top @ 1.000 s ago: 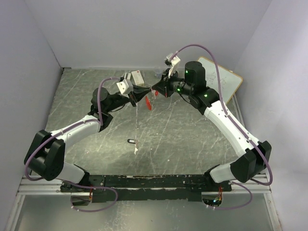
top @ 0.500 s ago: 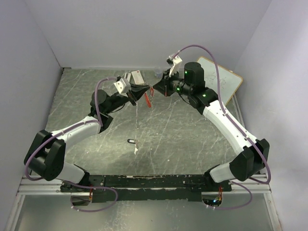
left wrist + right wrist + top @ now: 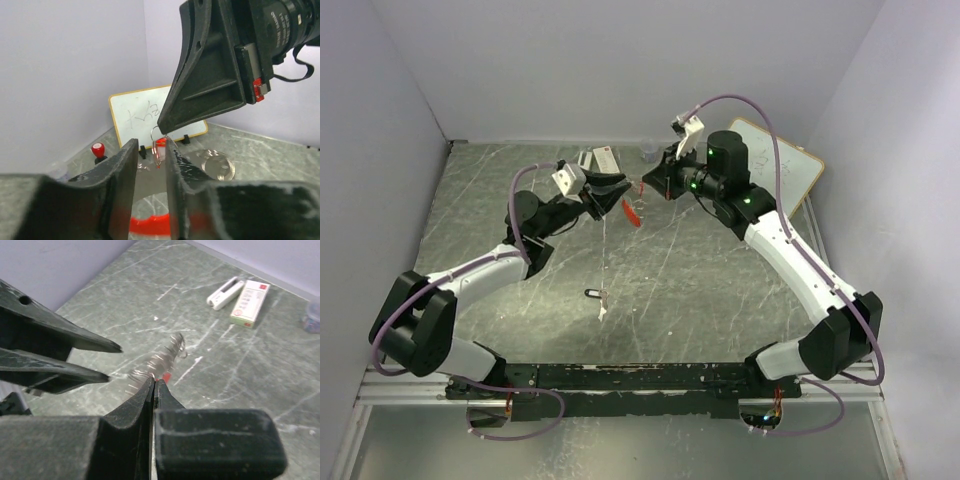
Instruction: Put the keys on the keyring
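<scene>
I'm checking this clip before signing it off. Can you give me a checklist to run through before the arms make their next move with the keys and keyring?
1. Right gripper clamped on the keyring: ok, shut on its silver chain.
2. Left gripper free: ok, jaws apart with nothing between them.
3. Red key threaded on the ring: cannot tell; it hangs by the wire loop at the right gripper's tip.
4. Black key on the ring: not ok, it lies on the table.
5. Grippers clear of each other: ok, a gap shows in the right wrist view.
</scene>
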`<act>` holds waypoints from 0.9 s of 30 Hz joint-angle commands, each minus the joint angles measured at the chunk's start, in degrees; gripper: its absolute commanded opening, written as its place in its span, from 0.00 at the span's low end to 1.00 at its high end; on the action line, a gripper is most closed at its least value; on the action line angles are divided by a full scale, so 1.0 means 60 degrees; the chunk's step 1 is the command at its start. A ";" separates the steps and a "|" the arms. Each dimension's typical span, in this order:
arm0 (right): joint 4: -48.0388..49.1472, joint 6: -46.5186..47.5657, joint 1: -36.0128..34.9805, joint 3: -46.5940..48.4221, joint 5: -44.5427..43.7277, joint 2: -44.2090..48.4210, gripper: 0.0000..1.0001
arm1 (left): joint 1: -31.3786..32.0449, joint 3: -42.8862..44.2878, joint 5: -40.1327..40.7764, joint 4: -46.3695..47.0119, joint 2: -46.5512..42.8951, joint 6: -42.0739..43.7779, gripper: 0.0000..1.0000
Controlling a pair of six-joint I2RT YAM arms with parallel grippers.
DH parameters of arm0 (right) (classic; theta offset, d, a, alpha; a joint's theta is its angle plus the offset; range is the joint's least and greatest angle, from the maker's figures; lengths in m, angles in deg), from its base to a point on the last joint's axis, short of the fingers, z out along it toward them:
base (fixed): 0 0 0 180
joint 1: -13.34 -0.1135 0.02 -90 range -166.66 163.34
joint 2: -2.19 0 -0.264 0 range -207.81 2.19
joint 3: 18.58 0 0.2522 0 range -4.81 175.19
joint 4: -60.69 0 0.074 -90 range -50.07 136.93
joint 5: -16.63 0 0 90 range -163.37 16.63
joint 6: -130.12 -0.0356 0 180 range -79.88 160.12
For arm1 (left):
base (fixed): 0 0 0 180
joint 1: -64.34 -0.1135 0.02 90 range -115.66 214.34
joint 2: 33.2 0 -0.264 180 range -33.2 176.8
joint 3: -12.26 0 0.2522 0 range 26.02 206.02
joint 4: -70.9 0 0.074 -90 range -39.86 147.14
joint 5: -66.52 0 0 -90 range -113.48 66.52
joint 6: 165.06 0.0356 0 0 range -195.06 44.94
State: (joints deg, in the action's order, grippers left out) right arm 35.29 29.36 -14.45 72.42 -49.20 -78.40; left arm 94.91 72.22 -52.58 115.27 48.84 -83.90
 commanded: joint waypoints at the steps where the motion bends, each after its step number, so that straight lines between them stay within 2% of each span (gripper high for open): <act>1: -0.0433 0.0508 0.0254 0.0308 -0.0906 0.0329 0.00 | -0.0070 -0.0151 0.0672 0.0286 -0.0543 0.0223 0.48; 3: -0.0648 0.0659 0.0253 0.0607 -0.0982 0.0309 0.00 | -0.0073 -0.0370 0.0982 0.0196 -0.0736 0.0382 0.55; 6: -0.0882 0.0861 0.0258 0.0887 -0.0992 0.0283 0.00 | -0.0085 -0.0528 0.1225 -0.0099 -0.0983 0.0671 0.59; 15: -0.0938 0.1142 0.0254 0.1118 -0.0806 0.0242 0.00 | -0.0096 0.0203 0.0664 -0.0953 -0.0696 0.0961 0.58; 21: -0.1000 0.1122 0.0258 0.1004 -0.0810 0.0318 0.00 | -0.0087 0.0089 0.0658 -0.0693 -0.0588 0.0792 0.55; 24: -0.1007 0.0946 0.0265 0.0710 -0.1227 0.0346 0.00 | -0.0088 0.0139 0.0642 -0.1024 -0.0614 0.0842 0.54; 27: -0.1734 0.0441 0.0267 0.0737 -0.2411 -0.0075 0.00 | -0.0086 0.0120 0.0673 -0.1182 -0.0712 0.0842 0.54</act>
State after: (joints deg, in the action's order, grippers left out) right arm 29.25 34.74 -12.99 77.23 -56.00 -77.88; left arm 94.56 72.33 -47.71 109.28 45.25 -79.14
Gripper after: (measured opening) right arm 0.004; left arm 0.542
